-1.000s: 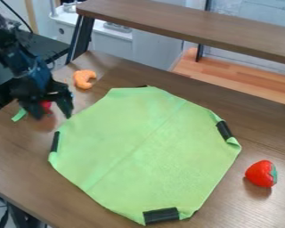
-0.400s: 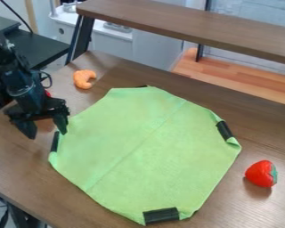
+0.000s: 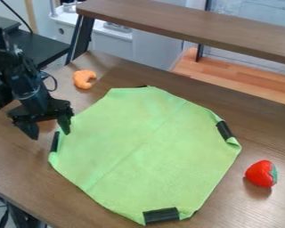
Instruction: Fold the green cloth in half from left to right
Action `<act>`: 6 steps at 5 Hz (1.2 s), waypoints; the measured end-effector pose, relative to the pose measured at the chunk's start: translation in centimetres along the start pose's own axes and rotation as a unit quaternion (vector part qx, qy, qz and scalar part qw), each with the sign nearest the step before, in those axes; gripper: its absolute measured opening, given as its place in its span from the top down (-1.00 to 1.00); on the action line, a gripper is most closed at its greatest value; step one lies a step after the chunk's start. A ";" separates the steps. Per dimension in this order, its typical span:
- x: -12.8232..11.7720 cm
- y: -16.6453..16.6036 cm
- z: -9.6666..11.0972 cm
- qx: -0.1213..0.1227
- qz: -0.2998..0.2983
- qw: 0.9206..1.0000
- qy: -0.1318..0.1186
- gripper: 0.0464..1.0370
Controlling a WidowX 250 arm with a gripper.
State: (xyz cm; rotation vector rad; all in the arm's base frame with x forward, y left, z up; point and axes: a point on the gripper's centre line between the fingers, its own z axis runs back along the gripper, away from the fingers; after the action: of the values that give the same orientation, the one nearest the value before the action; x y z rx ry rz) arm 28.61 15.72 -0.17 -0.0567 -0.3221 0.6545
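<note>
"How's the claw (image 3: pixel 50 135)?"
"Spread wide, over the table (image 3: pixel 17 162)."
"Next to it?"
"An orange curved toy (image 3: pixel 83 79), behind it and slightly right. The green cloth (image 3: pixel 146 149) spreads out just to its right."
"Farther along?"
"A red toy strawberry (image 3: pixel 259 173), well right of the claw."

Moderately bright, diffuse illumination. A soft-edged shadow lies below the red strawberry (image 3: pixel 261 173) at lower right, consistent with light from above. The green cloth (image 3: pixel 148 151), at centre, is evenly lit. A faint sheen crosses the brown tabletop (image 3: pixel 270 133) at right. My gripper (image 3: pixel 50 134), at left, reads nearly black, its surface detail subdued.
</note>
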 end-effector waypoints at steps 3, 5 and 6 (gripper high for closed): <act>-0.5 0.1 -0.9 0.031 0.026 0.999 0.010 -0.92; -0.3 0.1 -1.1 0.051 0.012 0.999 0.003 -0.22; -0.6 0.1 -1.3 0.047 0.000 0.999 0.000 0.36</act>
State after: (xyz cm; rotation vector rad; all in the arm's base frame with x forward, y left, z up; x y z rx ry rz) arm 28.50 15.48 -1.59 0.0339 -0.2910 0.6683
